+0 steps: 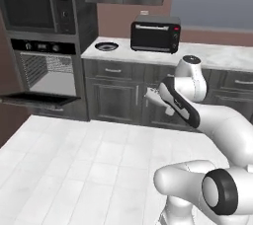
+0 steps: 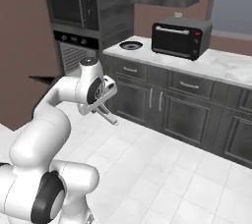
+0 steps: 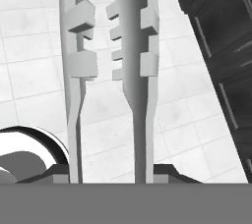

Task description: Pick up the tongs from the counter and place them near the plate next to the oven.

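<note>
The silver-grey tongs fill the hand view, their two ridged arms running up from between my fingertips over the white tiled floor. My gripper is shut on the tongs, which slant down and to the right in mid-air before the dark cabinets. From the left base camera the gripper points left with the tongs sticking out of it. The dark plate lies at the left end of the marble worktop, beside the wall oven.
The oven's door hangs open and level. A black toaster oven stands right of the plate. A microwave sits above the oven. Dark cabinets run under the worktop.
</note>
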You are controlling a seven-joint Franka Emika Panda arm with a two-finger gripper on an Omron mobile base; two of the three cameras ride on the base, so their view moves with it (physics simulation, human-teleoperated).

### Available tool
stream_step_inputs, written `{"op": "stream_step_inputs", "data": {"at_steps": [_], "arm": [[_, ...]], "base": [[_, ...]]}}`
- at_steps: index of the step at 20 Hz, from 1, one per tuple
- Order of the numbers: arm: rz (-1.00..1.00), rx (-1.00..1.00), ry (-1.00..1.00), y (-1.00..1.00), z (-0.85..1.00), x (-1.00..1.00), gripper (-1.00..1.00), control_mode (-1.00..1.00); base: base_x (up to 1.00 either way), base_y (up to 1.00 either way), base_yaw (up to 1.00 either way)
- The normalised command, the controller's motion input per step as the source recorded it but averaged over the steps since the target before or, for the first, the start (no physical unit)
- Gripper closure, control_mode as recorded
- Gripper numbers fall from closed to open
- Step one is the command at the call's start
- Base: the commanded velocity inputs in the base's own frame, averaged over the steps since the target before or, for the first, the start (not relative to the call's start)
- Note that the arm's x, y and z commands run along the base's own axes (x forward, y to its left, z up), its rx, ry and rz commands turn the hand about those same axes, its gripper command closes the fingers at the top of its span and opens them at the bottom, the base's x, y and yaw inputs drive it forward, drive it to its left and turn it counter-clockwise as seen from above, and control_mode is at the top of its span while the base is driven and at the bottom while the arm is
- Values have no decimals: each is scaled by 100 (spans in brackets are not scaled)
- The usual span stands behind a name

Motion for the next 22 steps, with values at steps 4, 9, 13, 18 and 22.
{"op": "stream_step_inputs", "data": {"at_steps": [4,9,13,18,22], "arm": [[0,0,0,0,0,0,100,100],[0,0,0,0,0,0,100,100],[0,0,0,0,0,0,100,100],[0,0,0,0,0,0,100,100],[0,0,0,0,0,0,100,100]], "base": [[92,61,-34],[75,64,-38],[72,60,-38],[72,68,-33],[88,58,-22]]}}
